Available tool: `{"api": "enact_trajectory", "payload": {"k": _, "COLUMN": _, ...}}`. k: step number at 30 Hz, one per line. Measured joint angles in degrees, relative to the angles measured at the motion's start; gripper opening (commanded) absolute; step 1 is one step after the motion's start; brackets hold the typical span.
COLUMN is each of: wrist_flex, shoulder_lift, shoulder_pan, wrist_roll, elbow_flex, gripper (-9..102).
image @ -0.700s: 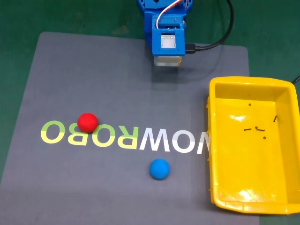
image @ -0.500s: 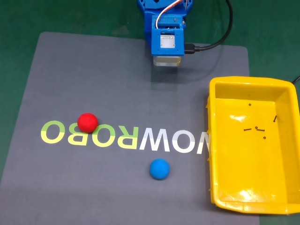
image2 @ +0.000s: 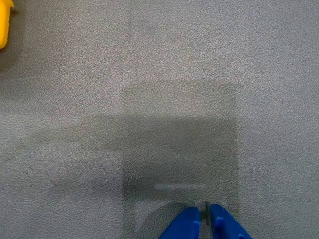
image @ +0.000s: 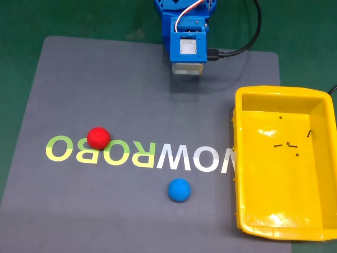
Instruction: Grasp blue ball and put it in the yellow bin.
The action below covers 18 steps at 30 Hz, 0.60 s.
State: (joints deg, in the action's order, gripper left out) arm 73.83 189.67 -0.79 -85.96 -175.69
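A small blue ball (image: pixel 179 190) rests on the grey mat, below the printed letters and left of the yellow bin (image: pixel 239 158). The bin stands at the right of the fixed view with a few tiny dark screws inside; a corner of the yellow bin (image2: pixel 4 25) shows at the wrist view's top left. The blue arm (image: pixel 187 37) is folded at the mat's far edge, well away from the ball. My gripper (image2: pixel 205 213) enters the wrist view from the bottom, its blue fingertips together over bare mat, holding nothing.
A red ball (image: pixel 98 137) sits on the mat's left half, on the yellow-green lettering. A black cable (image: pixel 247 45) curves from the arm toward the top. Green table surface surrounds the grey mat (image: pixel 105 95).
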Motion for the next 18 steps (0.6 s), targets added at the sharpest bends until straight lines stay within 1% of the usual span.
{"api": "enact_trajectory", "payload": {"k": 4, "wrist_flex": 0.00, "shoulder_lift": 0.00, "shoulder_pan": 0.00, "wrist_roll": 0.00, "elbow_flex": 0.00, "gripper": 0}}
{"api": "enact_trajectory", "payload": {"k": 5, "wrist_flex": 0.00, "shoulder_lift": 0.00, "shoulder_pan": 0.00, "wrist_roll": 0.00, "elbow_flex": 0.00, "gripper": 4}}
{"api": "enact_trajectory", "payload": {"k": 7, "wrist_flex": 0.00, "shoulder_lift": 0.00, "shoulder_pan": 0.00, "wrist_roll": 0.00, "elbow_flex": 0.00, "gripper": 22}}
{"api": "enact_trajectory", "payload": {"k": 10, "wrist_flex": -2.72, "shoulder_lift": 0.00, "shoulder_pan": -0.09, "wrist_roll": 0.00, "elbow_flex": 0.00, "gripper": 34}}
{"api": "enact_trajectory", "payload": {"k": 13, "wrist_flex": -6.77, "shoulder_lift": 0.00, "shoulder_pan": 0.70, "wrist_roll": -0.79, "elbow_flex": 0.00, "gripper": 34}}
{"api": "enact_trajectory", "payload": {"k": 18, "wrist_flex": -14.41, "shoulder_lift": 0.00, "shoulder_pan": 3.25, "wrist_roll": -5.10, "elbow_flex": 0.00, "gripper": 34}}
